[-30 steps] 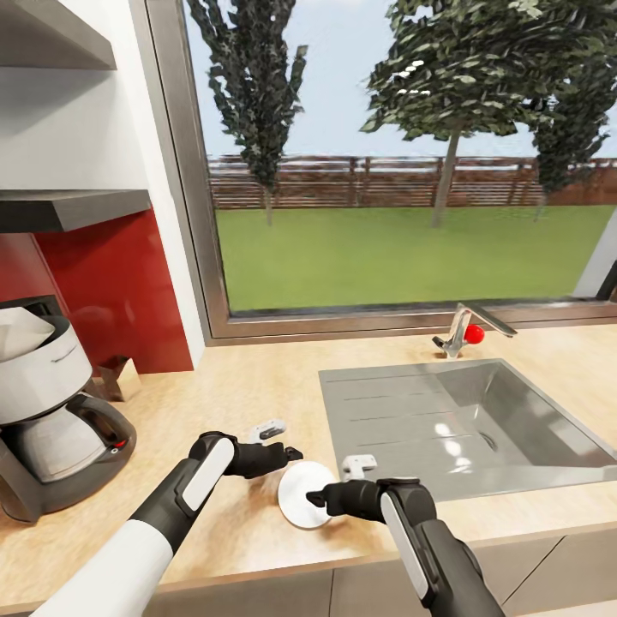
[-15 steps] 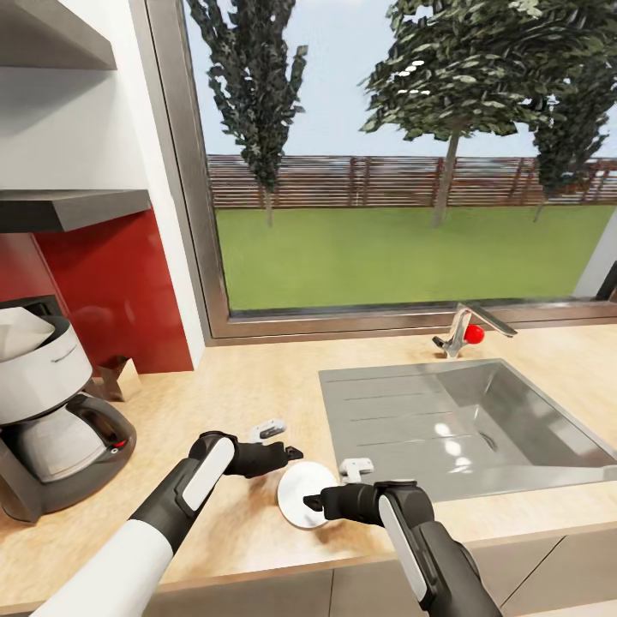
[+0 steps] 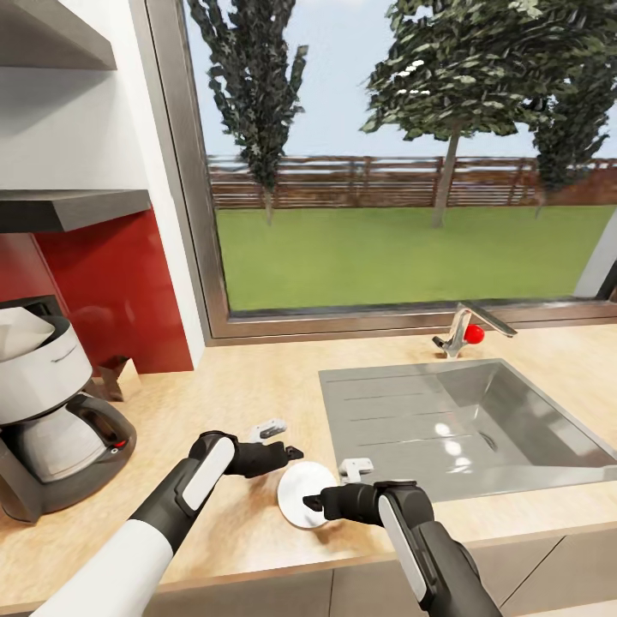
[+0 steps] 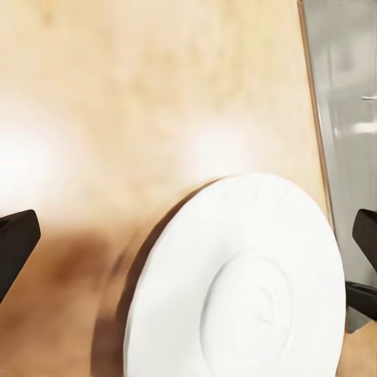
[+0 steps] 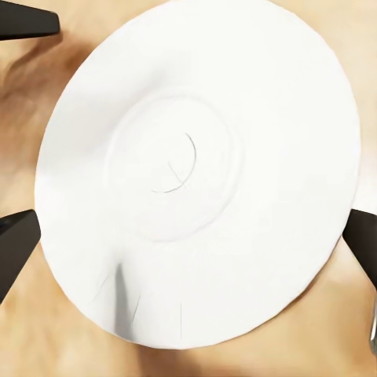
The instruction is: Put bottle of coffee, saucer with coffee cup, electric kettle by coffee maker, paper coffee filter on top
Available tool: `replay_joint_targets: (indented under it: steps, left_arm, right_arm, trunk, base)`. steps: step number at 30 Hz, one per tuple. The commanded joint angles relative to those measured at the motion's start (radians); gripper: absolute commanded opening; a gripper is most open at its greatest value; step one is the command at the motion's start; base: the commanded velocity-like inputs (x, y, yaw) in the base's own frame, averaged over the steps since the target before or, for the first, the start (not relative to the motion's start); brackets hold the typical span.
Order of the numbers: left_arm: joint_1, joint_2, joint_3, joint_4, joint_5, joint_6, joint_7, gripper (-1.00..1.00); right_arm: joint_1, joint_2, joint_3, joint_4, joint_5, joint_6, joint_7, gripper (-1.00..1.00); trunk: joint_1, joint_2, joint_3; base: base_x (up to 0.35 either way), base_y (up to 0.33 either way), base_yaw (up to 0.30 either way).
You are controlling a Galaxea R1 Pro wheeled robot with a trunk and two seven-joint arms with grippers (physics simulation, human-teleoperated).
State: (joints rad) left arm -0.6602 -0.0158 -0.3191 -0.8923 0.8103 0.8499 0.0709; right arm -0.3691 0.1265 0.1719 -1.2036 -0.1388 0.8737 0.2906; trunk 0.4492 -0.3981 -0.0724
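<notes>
The head camera looked forward and down from above both arms, taking in the countertop, the sink and the window beyond; it stood well back from the saucer. The left wrist camera faced down at the counter from close by, with the saucer partly in frame; the right wrist camera looked down on the saucer from nearer still. All three views shared that saucer and the wood around it.
</notes>
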Motion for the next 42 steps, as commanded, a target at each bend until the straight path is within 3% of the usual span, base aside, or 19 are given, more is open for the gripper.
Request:
replay_joint_targets:
  steps: [1, 15, 23, 30, 42]
  left_arm:
    - [-0.001, 0.0, -0.001, -0.002, 0.008, 0.003, 0.007, 1.0]
    - [-0.001, -0.005, -0.001, -0.009, 0.009, 0.008, 0.007, 1.0]
    - [0.0, -0.008, 0.0, -0.029, 0.01, 0.092, 0.007, 1.0]
    - [0.001, -0.009, -0.001, -0.035, 0.012, 0.1, 0.002, 1.0]
    - [0.001, -0.007, -0.001, -0.036, 0.066, 0.112, -0.011, 1.0]
  right_arm:
    - [-0.001, 0.0, 0.0, 0.042, 0.004, 0.007, -0.005, 1.0]
    - [-0.001, 0.0, 0.0, 0.042, 0.004, 0.007, -0.005, 1.0]
    - [-0.001, 0.0, 0.0, 0.042, 0.004, 0.007, -0.005, 1.0]
    - [-0.001, 0.0, 0.0, 0.042, 0.003, 0.007, -0.005, 1.0]
    - [-0.001, 0.001, 0.0, 0.042, 0.004, 0.007, -0.005, 1.0]
  trunk:
    - [0.001, -0.002, -0.003]
    - [0.001, -0.002, -0.003]
    - [0.001, -0.002, -0.003]
    - [0.001, -0.002, -0.003]
    - [0.001, -0.002, -0.003]
  base:
    - [0.0, 0.0, 0.0]
    - [0.0, 0.0, 0.0]
    - [0.0, 0.0, 0.0]
    - [0.0, 0.0, 0.0]
    - [0.0, 0.0, 0.0]
